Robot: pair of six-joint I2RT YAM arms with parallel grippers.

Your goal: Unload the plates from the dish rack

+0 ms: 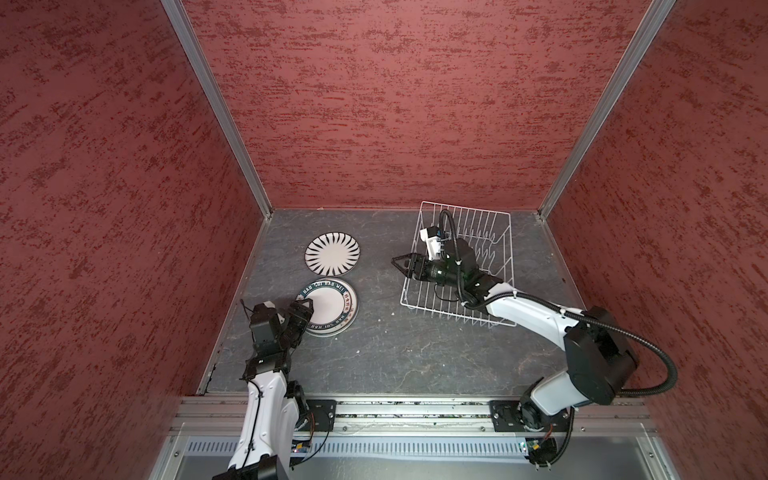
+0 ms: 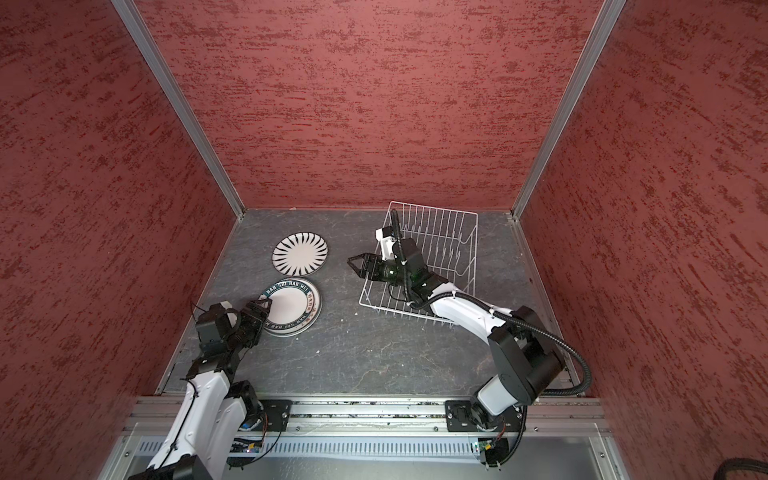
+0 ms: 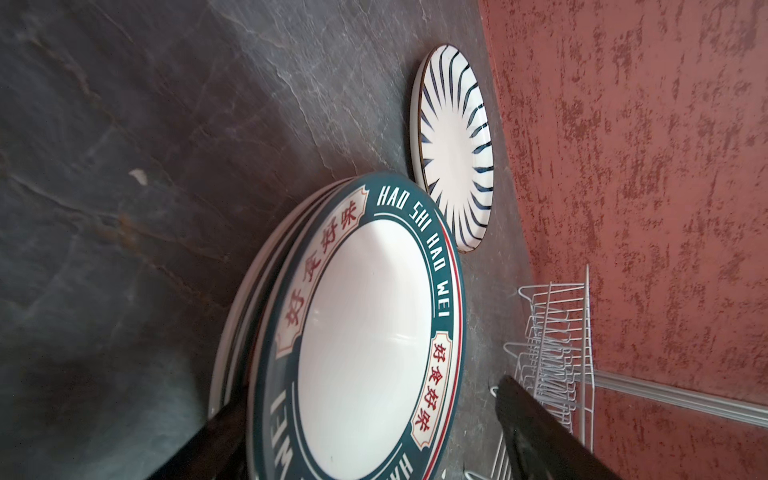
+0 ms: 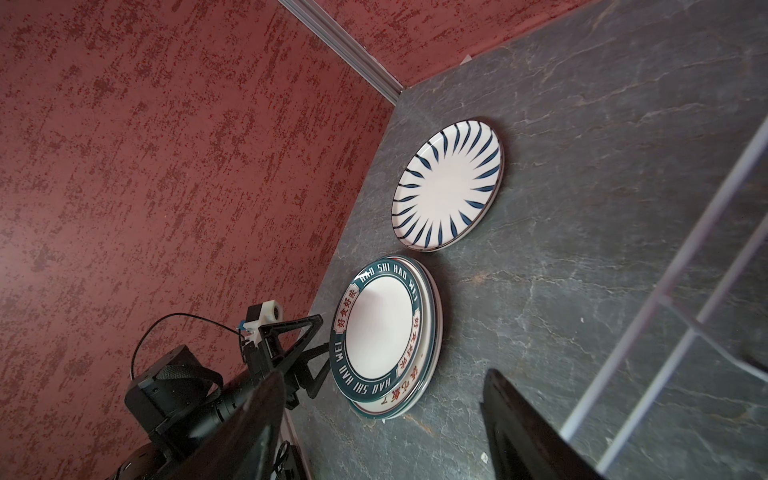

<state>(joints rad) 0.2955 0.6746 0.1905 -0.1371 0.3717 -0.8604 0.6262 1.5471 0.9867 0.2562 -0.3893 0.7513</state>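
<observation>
My left end effector (image 1: 300, 316) is released around the rim of the stacked lettered plates (image 1: 328, 309) at near left of the desk (image 1: 395, 353), beside the striped plate (image 1: 332, 254), and my right end effector (image 1: 401, 266), spread and empty, hangs over the dish rack (image 1: 465, 206) at far right, which shows no plate, so I judge the unloading done.

Dark grey, veined tabletop (image 1: 374, 365) and its load. The white wire dish rack (image 1: 482, 232) stood toward the far right, skewed to the table's edges. A striped plate (image 1: 332, 254) lay face up, well left of the rack. A stack of lettered plates (image 1: 332, 309) lay flat, left of the rack's near corner. A white speck (image 1: 358, 351) lay nearer the front than the rack.
</observation>
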